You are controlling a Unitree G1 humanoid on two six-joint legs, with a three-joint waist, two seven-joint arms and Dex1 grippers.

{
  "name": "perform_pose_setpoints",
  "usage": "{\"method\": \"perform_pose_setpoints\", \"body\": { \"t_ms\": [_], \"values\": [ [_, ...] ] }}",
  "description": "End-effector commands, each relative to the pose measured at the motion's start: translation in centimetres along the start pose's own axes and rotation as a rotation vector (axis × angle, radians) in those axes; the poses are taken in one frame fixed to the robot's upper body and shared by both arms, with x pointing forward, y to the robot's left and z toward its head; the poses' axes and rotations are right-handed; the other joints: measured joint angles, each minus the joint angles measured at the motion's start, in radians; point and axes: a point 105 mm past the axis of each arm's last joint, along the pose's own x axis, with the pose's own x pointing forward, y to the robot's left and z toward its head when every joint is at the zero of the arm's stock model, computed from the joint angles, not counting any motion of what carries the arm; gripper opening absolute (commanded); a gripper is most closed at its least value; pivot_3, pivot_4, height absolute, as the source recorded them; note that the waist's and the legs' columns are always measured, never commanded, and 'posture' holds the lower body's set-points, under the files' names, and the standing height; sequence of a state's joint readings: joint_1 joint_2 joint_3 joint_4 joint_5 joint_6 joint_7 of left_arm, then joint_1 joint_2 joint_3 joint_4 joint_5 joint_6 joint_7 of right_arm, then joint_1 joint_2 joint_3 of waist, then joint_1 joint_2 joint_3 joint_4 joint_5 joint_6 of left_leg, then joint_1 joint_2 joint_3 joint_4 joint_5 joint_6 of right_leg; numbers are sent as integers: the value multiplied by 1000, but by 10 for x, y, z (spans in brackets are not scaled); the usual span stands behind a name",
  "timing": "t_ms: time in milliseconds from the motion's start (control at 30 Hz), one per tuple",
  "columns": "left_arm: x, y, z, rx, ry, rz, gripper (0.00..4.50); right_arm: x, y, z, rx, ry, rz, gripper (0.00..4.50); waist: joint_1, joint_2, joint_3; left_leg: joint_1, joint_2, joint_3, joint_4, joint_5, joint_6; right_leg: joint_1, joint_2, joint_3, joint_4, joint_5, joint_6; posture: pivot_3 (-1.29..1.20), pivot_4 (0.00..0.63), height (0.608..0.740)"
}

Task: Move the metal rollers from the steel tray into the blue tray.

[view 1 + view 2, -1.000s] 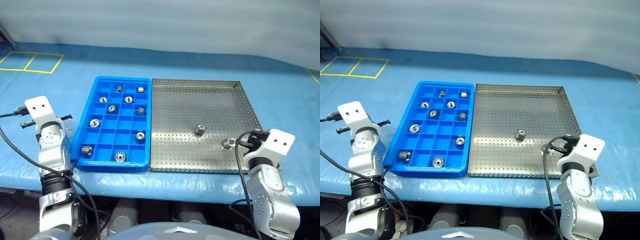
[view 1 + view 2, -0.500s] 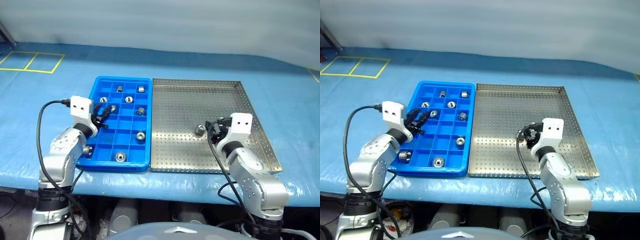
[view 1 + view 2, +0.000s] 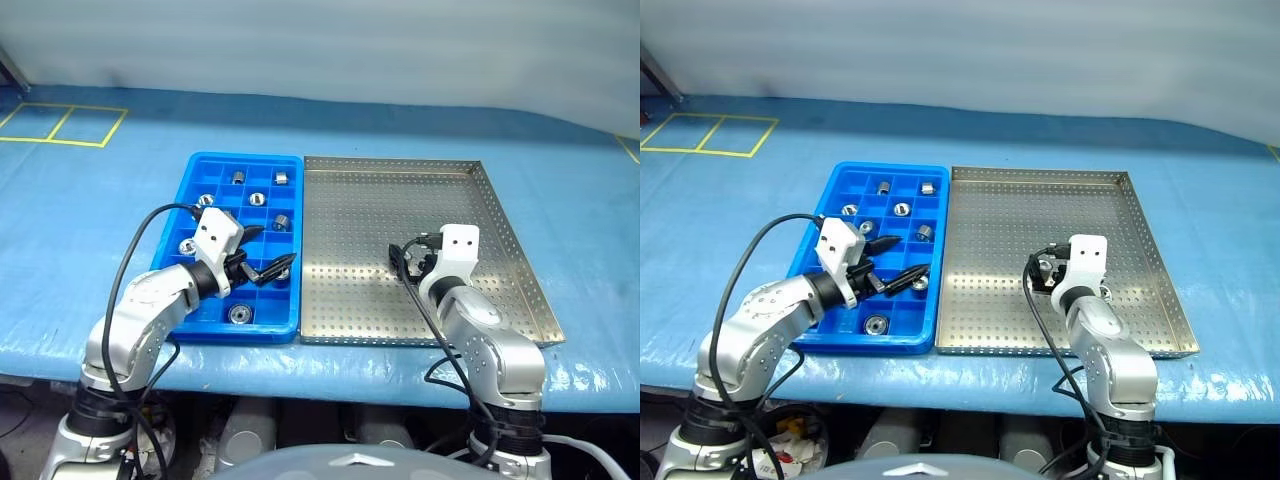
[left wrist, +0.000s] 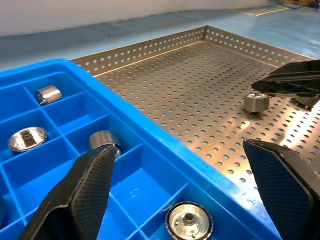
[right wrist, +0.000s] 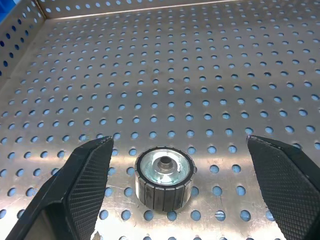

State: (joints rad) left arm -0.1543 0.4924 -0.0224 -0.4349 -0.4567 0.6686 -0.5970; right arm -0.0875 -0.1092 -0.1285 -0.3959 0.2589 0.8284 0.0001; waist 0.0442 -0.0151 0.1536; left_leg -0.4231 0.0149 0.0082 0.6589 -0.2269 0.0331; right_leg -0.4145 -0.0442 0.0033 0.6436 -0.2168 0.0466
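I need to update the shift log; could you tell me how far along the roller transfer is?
Done: several shiny silver metal rollers lie in compartments of the bright blue gridded plastic tray. In hand: nothing gripped; the right gripper stands open around one roller on the perforated steel tray, the left gripper open over the blue tray. Left: that roller, plus a second one just right of the right gripper.

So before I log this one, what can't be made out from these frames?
- Steel tray: the right gripper and its arm cover part of the floor in the eye views.
- Blue tray: the left gripper covers some compartments.
- Left wrist view: the blue tray is cut off by the frame edge.
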Motion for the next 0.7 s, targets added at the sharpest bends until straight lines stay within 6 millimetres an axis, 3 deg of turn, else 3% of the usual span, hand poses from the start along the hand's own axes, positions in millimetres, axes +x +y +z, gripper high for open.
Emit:
{"method": "perform_pose_setpoints", "body": {
  "t_ms": [33,267,400,567,600,700],
  "values": [
    [1,-12,17,36,-54,-62,4459,4,-3,7,-2,-46,-27,4500,0,0,0,0,0,0,0,0,0,0,0,0,0,0,0,174,150,740],
    [2,-17,18,43,-55,-94,4459,14,1,-9,5,-2,-19,4500,0,1,1,0,0,0,-1,0,0,0,0,1,0,0,0,172,150,740],
    [2,-17,17,43,-55,-92,4500,16,3,-13,-5,4,-17,3581,-1,1,1,0,0,0,-1,0,0,0,0,1,0,0,0,181,150,740],
    [1,-16,14,37,-53,-74,4500,15,7,-13,-12,-1,2,1875,0,2,1,0,0,0,-1,0,0,0,0,1,0,0,0,191,150,740],
    [1,-16,14,36,-52,-73,4500,14,7,-11,-17,-9,-1,1692,0,2,1,0,0,0,-1,0,0,0,0,1,0,0,0,191,150,740],
    [-1,-15,15,39,-63,-61,4500,13,10,-3,-37,-34,3,1705,1,2,1,0,0,0,-1,0,0,0,0,1,0,0,0,197,150,740]
  ]
}}
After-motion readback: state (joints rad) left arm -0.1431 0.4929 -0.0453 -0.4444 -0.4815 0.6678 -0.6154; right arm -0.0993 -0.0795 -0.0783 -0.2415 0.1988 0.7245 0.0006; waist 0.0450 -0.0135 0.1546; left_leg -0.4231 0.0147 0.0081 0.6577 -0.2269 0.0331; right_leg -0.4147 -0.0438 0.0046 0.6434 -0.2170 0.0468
